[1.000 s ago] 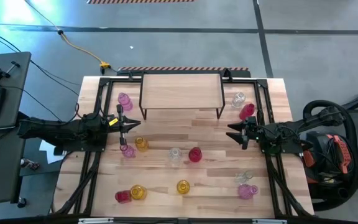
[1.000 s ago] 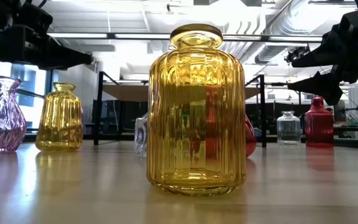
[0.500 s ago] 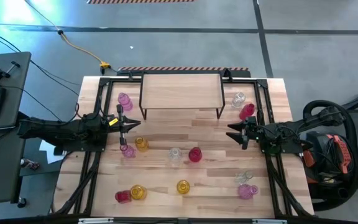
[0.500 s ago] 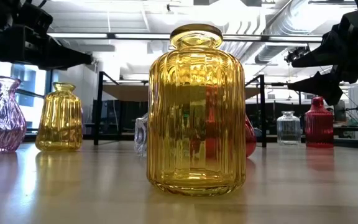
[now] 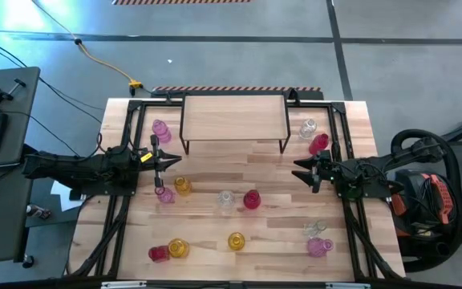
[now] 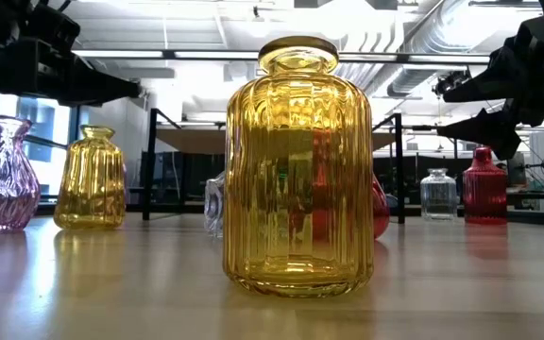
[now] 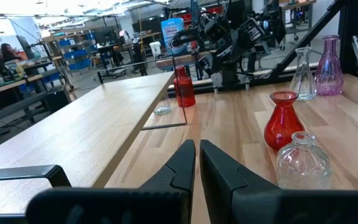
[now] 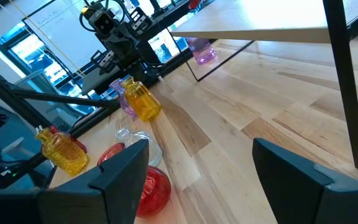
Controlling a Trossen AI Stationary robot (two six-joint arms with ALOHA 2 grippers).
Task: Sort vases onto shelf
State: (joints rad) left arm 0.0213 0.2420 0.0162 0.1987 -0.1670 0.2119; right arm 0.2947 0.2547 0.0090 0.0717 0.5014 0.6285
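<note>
Gleaming ribbed amber glass vase (image 6: 297, 170), left fingers (image 7: 185, 163) pinched, right fingers (image 8: 122, 174) wide

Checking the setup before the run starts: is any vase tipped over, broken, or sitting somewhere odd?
Nothing stands out. The vases stand scattered on the tabletop, none visibly tipped or broken, though the clear one near the right edge is hard to read. The shelf has nothing on top, and neither the left tool nor the right tool holds anything.
</note>
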